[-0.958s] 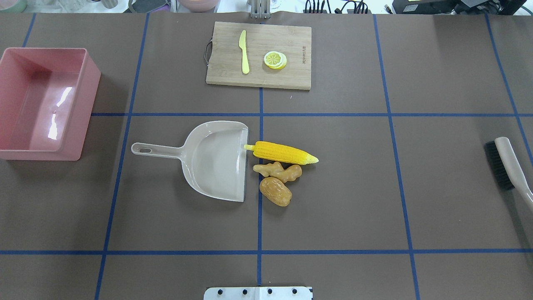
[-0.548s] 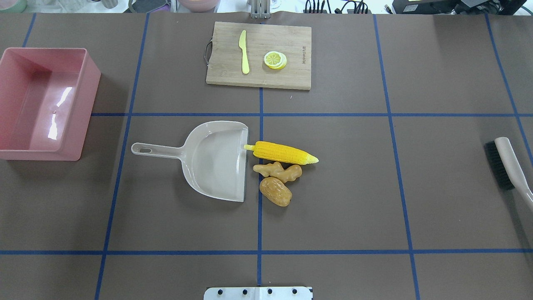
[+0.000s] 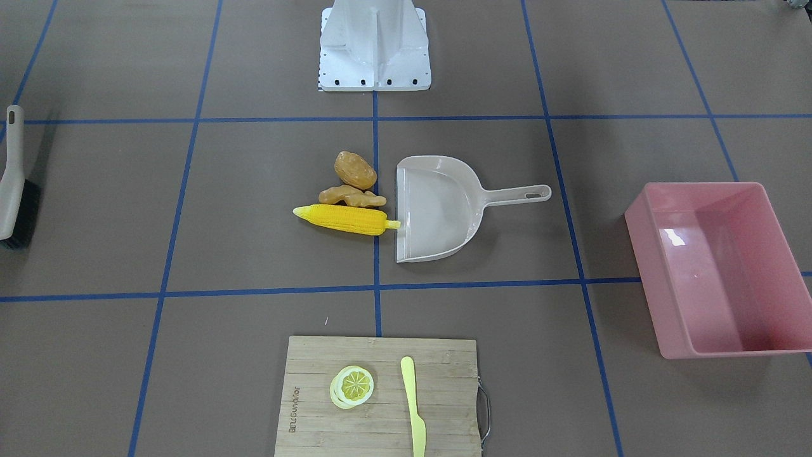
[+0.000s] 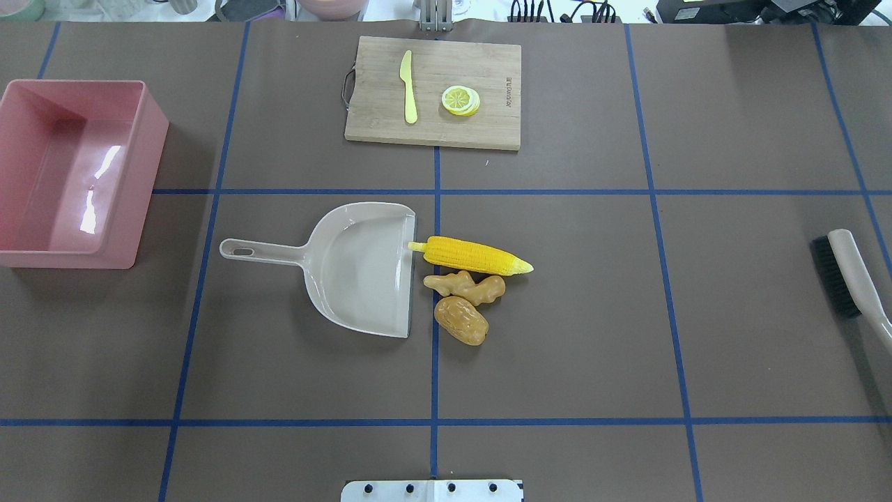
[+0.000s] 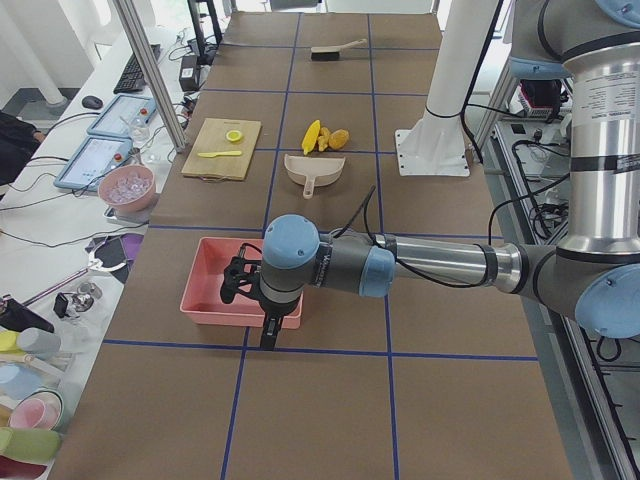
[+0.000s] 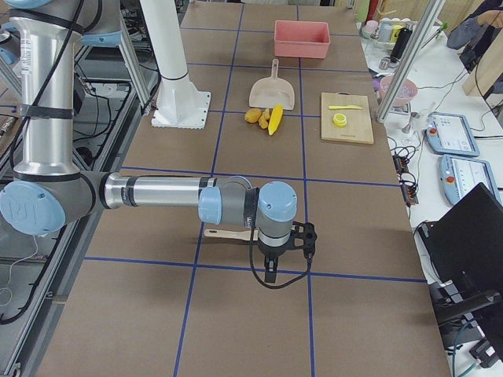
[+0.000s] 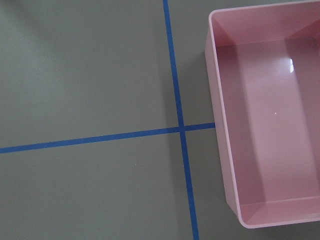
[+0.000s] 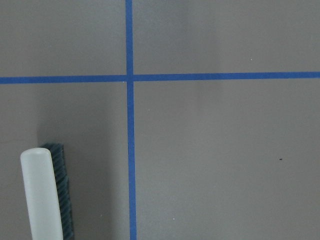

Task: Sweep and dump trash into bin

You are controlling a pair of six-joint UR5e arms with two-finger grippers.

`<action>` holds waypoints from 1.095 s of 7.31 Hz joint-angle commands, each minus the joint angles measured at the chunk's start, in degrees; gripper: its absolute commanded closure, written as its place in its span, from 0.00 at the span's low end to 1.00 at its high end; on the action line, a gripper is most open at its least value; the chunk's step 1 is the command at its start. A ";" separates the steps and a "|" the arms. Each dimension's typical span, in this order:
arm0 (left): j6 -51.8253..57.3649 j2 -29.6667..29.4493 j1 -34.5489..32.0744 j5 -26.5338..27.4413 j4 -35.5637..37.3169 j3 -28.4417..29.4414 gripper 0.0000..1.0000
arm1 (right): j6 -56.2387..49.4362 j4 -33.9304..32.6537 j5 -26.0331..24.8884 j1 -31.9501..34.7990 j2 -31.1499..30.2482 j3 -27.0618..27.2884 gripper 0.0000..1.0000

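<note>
Nothing has moved; how far left claw (image 5: pixel 270 333) or right claw (image 6: pixel 269 271) gapes cannot be told.

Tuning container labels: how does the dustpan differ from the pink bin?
The dustpan is beige, the bin pink. The dustpan is shallow, open on one side, with a handle; the bin is deep, walled all round, no handle. The dustpan sits mid-table beside the trash; the bin at the robot's left end. Both are empty.
</note>
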 commanded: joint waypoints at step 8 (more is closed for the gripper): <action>-0.10 -20.34 10.52 0.69 25.76 -8.05 0.01 | -0.33 -0.03 1.70 -0.09 -3.49 2.46 0.00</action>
